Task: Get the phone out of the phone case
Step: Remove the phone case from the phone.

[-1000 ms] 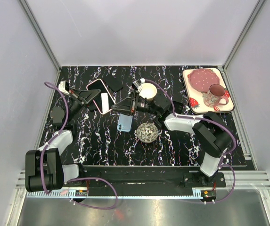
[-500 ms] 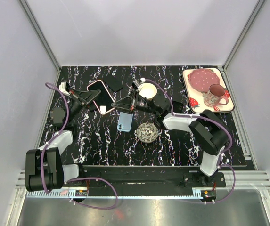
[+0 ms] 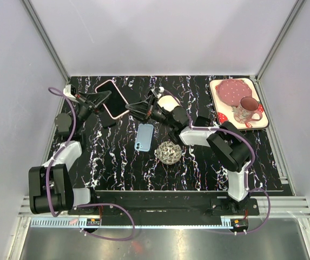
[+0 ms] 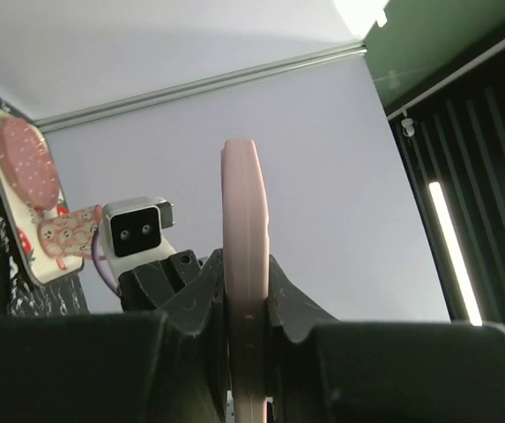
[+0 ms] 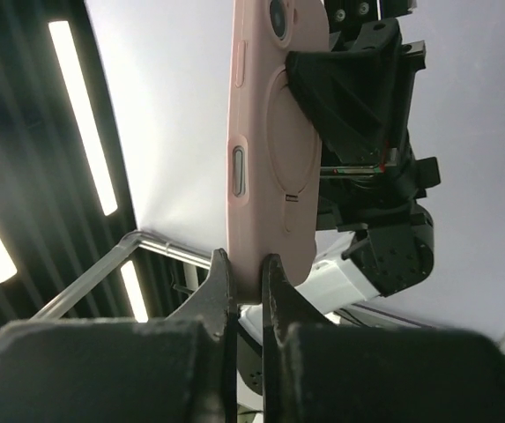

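A pink phone case (image 3: 111,98) with a dark face is held off the table at the back left, between both grippers. My left gripper (image 3: 101,98) is shut on its left edge, and the case stands edge-on between those fingers in the left wrist view (image 4: 241,203). My right gripper (image 3: 129,108) is shut on its right end; the right wrist view shows the case's pink back (image 5: 270,132) rising from the jaws. A light blue phone (image 3: 144,137) lies flat on the table, free of both grippers. I cannot tell whether the case's dark face is a screen.
A strawberry-patterned tray (image 3: 222,120) at the back right holds a pink plate (image 3: 232,91) and a mug (image 3: 245,110). A cream cup (image 3: 169,104) stands behind the right wrist. A wire ball (image 3: 169,152) sits near the blue phone. A dark flat object (image 3: 132,96) lies at the back.
Both grippers have carried the pink case up and toward the back left, turning it. The blue phone stays on the table and now shows fully.
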You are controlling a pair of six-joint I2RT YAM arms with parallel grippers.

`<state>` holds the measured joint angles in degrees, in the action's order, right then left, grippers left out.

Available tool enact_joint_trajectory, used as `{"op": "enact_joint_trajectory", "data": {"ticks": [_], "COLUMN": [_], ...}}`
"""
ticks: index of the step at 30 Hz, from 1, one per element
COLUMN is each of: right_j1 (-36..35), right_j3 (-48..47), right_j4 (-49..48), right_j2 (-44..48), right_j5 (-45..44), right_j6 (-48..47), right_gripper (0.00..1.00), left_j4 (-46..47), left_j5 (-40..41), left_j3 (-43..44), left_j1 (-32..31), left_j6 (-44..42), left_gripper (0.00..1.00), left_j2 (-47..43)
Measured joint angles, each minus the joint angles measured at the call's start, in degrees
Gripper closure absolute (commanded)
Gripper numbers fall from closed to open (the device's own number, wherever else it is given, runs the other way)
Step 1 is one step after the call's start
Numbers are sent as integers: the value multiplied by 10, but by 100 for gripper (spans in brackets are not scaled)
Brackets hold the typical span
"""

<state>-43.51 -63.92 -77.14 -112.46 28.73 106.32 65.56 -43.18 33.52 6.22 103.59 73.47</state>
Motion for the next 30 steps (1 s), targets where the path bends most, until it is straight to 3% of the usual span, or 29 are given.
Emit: {"op": "enact_joint_trajectory", "data": {"ticks": [7, 30], "right_j1": [-6, -13], "right_j3": [-54, -156], "right_j4": [-9, -32], "right_j2": [0, -59], "right_j5": [-32, -108], "right_j6": [13, 49], "right_gripper": [100, 100], "left_j4": [1, 0], "left_j5": [31, 163], "left_j3": [50, 51], "left_j1": [-1, -16], "left_j6": [19, 30], "left_gripper": [100, 100], "left_j2": [-18, -40]}}
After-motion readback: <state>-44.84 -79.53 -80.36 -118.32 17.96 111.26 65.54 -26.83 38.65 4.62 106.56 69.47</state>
